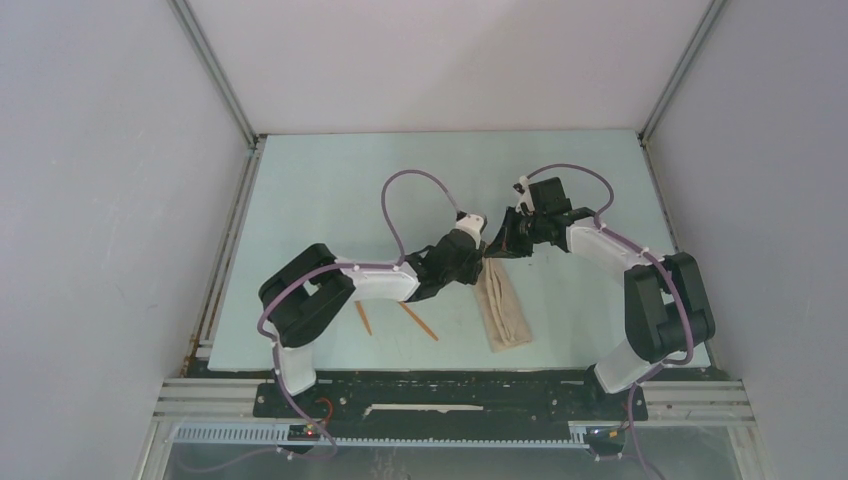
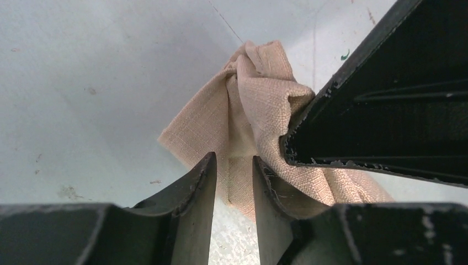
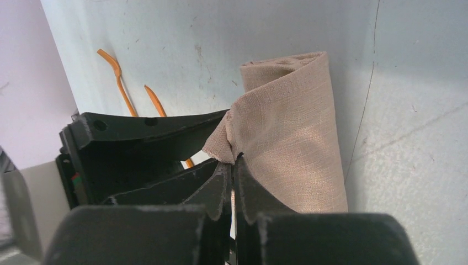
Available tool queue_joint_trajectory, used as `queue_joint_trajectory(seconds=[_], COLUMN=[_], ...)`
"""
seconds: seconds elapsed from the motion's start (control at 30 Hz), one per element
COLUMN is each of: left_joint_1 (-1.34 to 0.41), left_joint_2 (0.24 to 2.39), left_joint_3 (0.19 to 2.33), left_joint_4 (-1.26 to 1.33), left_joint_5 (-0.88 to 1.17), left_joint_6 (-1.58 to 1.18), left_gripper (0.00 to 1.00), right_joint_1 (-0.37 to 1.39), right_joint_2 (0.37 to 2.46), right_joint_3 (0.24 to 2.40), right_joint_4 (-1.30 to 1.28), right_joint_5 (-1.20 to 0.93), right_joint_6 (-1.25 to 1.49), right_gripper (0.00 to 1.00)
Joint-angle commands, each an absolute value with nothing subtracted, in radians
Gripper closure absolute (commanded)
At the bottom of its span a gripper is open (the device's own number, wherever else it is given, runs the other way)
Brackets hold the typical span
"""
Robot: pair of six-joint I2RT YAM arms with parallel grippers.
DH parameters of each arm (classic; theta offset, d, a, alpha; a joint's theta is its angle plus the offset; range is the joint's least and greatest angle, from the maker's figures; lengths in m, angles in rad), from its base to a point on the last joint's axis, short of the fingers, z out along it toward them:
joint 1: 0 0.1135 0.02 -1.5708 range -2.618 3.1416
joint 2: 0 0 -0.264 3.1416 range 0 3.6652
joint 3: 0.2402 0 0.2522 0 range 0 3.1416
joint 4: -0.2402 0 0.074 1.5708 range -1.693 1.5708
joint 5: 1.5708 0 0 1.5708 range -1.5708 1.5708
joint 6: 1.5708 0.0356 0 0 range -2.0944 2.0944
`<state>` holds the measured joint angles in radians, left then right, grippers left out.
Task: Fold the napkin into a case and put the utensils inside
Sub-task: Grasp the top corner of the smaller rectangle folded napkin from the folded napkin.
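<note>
Right jaws are clenched on a corner at the far end of the folded napkin (image 3: 292,132); left jaws stand parted just beside it, gripping nothing I can see; the cloth lies as a narrow folded strip on the worktop (image 1: 330,200); it looks light, limp, and likely to unfold, so I judge the doubled edge the safest hold; utensils (image 1: 418,320) lie apart to its left.

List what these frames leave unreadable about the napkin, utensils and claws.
- Top view: the left arm covers the utensils' upper ends, and they are too small to tell which is which.
- Top view: the left claw and right claw hide the napkin's far end.
- Left wrist view: cloth shows between the left claw's fingers, but whether they grip it is unclear.
</note>
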<state>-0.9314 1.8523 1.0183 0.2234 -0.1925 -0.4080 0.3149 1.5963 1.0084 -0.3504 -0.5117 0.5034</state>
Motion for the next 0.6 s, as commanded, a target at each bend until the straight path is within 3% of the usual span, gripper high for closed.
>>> queue_joint_trajectory(seconds=[0.0,0.43,0.57], left_joint_1=[-0.953,-0.962,-0.963], left_joint_2=[1.876,1.925,1.93], left_joint_3=[1.06,1.129,1.136], left_joint_4=[0.197,0.141,0.132], left_joint_5=[-0.269,-0.347,-0.339], left_joint_6=[-0.352,-0.351,-0.343], left_gripper=[0.63,0.74,0.67], right_joint_1=[0.314,0.315,0.316], right_joint_2=[1.562,1.56,1.562], right_joint_3=[0.996,0.991,0.991], right_joint_4=[-0.327,-0.337,-0.336], right_joint_5=[-0.533,-0.534,-0.538], right_joint_6=[0.506,0.497,0.498], right_gripper=[1.0,1.0,1.0])
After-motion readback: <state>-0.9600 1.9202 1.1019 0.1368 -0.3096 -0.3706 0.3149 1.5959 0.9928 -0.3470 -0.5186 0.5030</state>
